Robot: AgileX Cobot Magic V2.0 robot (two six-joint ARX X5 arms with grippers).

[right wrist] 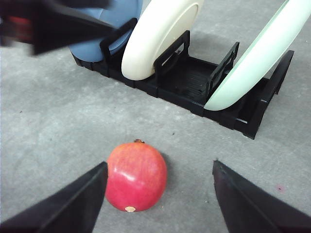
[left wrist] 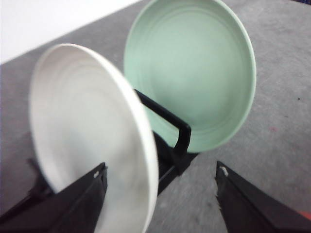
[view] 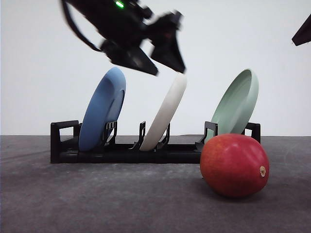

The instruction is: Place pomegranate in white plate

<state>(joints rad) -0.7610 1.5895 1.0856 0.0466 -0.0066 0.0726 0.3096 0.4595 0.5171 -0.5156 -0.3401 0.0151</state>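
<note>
The pomegranate (view: 234, 165) is a red fruit with a tan nub, lying on the grey table in front of the rack's right end. The white plate (view: 165, 114) stands tilted on edge in the middle slot of a black rack (view: 121, 153). My left gripper (view: 169, 70) hovers just above the plate's top rim, blurred and open. In the left wrist view the white plate (left wrist: 87, 131) has its rim between the spread fingers (left wrist: 73, 204). My right gripper (right wrist: 160, 204) is open above the pomegranate (right wrist: 136, 177), which lies between its fingers, untouched.
A blue plate (view: 103, 109) and a pale green plate (view: 236, 104) stand in the rack's outer slots. The rack (right wrist: 194, 82) sits just beyond the fruit. A dark part of the right arm (view: 303, 31) shows at the upper right. Grey tabletop (view: 97, 199) spreads in front.
</note>
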